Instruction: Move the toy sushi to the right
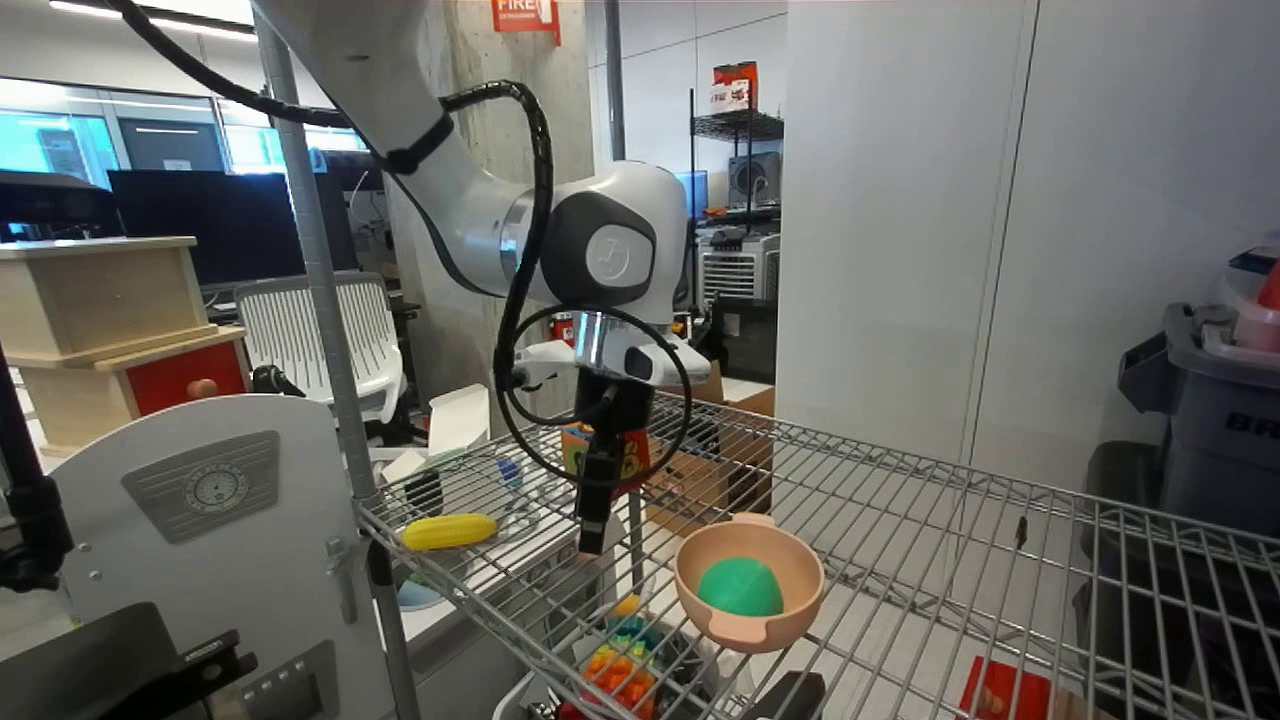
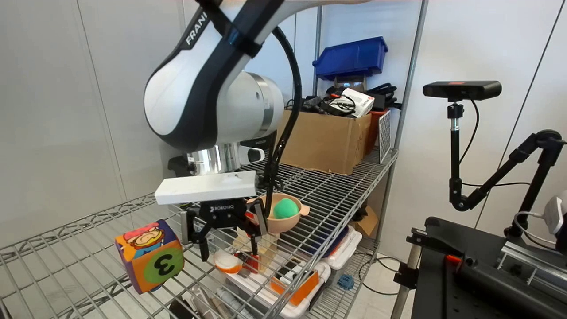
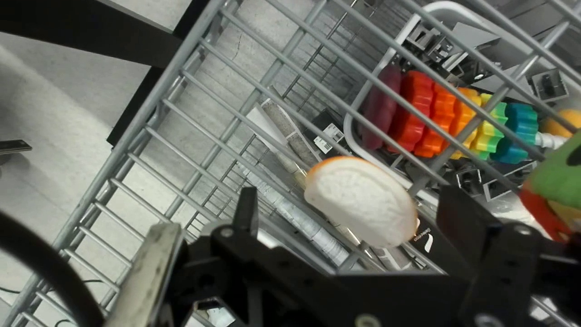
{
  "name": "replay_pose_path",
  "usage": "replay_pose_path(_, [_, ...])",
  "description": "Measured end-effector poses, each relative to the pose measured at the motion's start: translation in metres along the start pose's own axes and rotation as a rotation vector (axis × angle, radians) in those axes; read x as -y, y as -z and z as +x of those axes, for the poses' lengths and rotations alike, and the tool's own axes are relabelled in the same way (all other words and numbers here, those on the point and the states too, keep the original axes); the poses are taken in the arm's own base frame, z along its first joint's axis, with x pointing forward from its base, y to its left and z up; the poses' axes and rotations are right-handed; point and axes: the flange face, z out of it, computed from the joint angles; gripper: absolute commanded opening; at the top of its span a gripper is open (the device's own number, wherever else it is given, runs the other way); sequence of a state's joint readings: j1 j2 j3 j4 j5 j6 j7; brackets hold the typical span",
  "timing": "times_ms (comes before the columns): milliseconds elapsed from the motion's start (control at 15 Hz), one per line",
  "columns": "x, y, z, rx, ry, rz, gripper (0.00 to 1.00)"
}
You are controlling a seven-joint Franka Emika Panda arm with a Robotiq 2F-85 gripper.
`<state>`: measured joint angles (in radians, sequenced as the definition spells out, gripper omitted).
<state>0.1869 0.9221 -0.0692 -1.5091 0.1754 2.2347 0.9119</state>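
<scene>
Our gripper (image 3: 349, 209) fills the wrist view's foreground, fingers (image 3: 465, 227) apart. We see the toy sushi (image 3: 363, 204) framed between them, lying lengthwise ten-to-four o'clock.

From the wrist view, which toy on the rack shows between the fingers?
The white and orange sushi; the cube sits outside the fingers, and the yellow toy is out of that view.

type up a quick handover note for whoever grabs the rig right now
Gripper: open, holding nothing.
Toy sushi: on the wire shelf, framed between the fingers in the wrist view; whether they're low enough to grasp, I can't tell.
Done: gripper lined up; no grasp yet.
Left: probably lower if needed, close, lift, move right, release.
Mind the number-3 cube near the gripper.
</scene>
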Motion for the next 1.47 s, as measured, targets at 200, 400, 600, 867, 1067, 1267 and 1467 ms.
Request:
replay_pose_path(200, [0.006, -0.005, 0.006, -0.011, 0.004, -0.001, 1.0])
replay_pose_path(400, [0.01, -0.016, 0.014, -0.016, 0.003, -0.014, 0.75])
replay_pose_path(600, [0.017, -0.023, 0.017, -0.015, 0.006, -0.02, 0.58])
replay_pose_path(867, [0.022, -0.016, 0.02, -0.013, 0.013, -0.029, 0.29])
replay_pose_path(1067, [0.025, -0.01, 0.02, -0.013, 0.018, -0.034, 0.15])
replay_pose_path(1267, [0.024, -0.003, 0.019, -0.005, 0.018, -0.042, 0.15])
replay_pose_path(1467, [0.019, 0.046, 0.031, -0.007, -0.002, -0.016, 0.15])
